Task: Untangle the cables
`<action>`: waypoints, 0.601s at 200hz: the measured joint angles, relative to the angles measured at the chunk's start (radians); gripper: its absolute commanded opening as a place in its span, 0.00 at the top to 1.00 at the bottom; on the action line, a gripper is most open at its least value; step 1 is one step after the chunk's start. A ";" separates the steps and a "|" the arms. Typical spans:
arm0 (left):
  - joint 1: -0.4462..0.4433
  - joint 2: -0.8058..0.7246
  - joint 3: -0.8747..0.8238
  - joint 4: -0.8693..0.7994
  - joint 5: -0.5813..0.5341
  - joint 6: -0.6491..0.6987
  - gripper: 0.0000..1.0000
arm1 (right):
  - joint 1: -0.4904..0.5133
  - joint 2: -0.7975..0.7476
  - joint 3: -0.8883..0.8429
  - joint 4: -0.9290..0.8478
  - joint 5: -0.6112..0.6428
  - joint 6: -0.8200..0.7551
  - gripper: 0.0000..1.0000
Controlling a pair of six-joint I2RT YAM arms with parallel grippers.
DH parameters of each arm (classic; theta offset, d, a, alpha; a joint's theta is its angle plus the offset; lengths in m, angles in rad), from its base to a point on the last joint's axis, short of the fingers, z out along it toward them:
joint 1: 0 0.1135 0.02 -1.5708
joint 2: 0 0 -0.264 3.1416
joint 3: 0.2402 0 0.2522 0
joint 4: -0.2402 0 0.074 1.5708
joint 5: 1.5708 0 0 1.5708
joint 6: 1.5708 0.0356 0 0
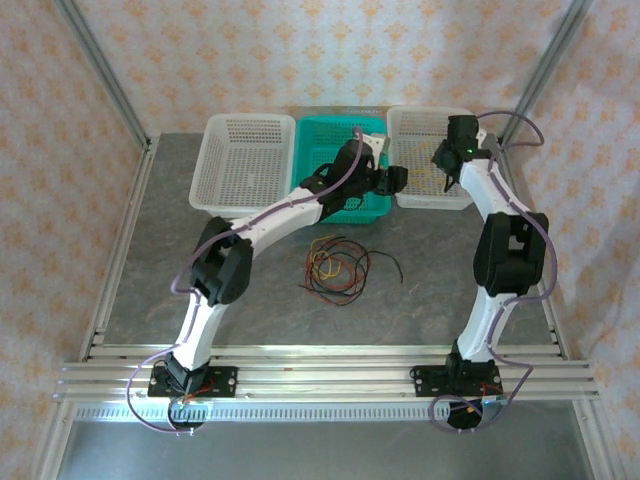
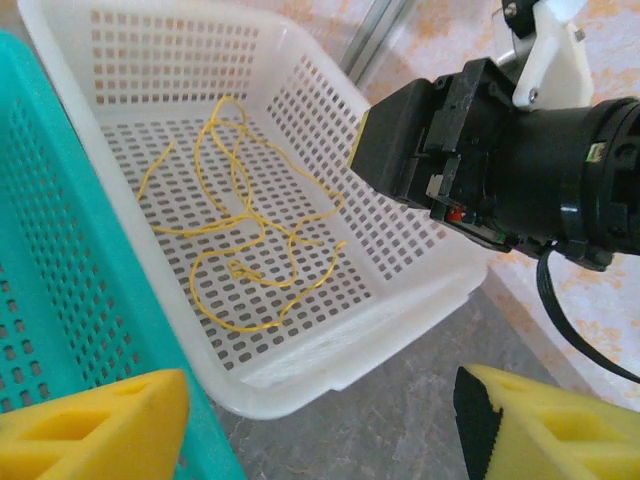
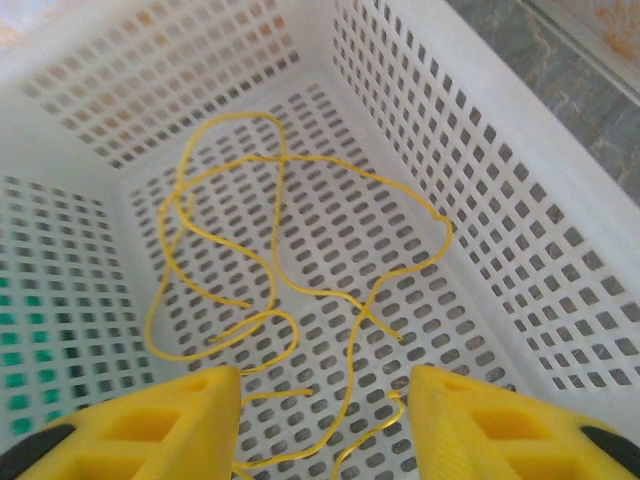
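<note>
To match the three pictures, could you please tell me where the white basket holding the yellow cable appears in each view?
Top external: the white basket sits far right, beside the teal basket.
Left wrist: it spans the upper centre, yellow cable inside.
Right wrist: its walls surround the cable.
Shared landmark: the teal basket along its left side.

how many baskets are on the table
3, side by side at the far edge: left white basket, teal basket in the middle, right white basket. No more seem hidden.
</note>
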 measured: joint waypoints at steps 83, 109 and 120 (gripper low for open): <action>0.000 -0.315 -0.348 0.047 -0.029 0.026 0.28 | 0.025 -0.324 -0.323 0.126 -0.076 -0.003 0.22; 0.000 -0.394 -0.481 0.054 -0.048 0.026 0.28 | 0.089 -0.452 -0.441 0.142 -0.077 -0.003 0.21; 0.000 -0.426 -0.536 0.058 -0.057 0.025 0.28 | 0.120 -0.503 -0.484 0.146 -0.074 -0.003 0.21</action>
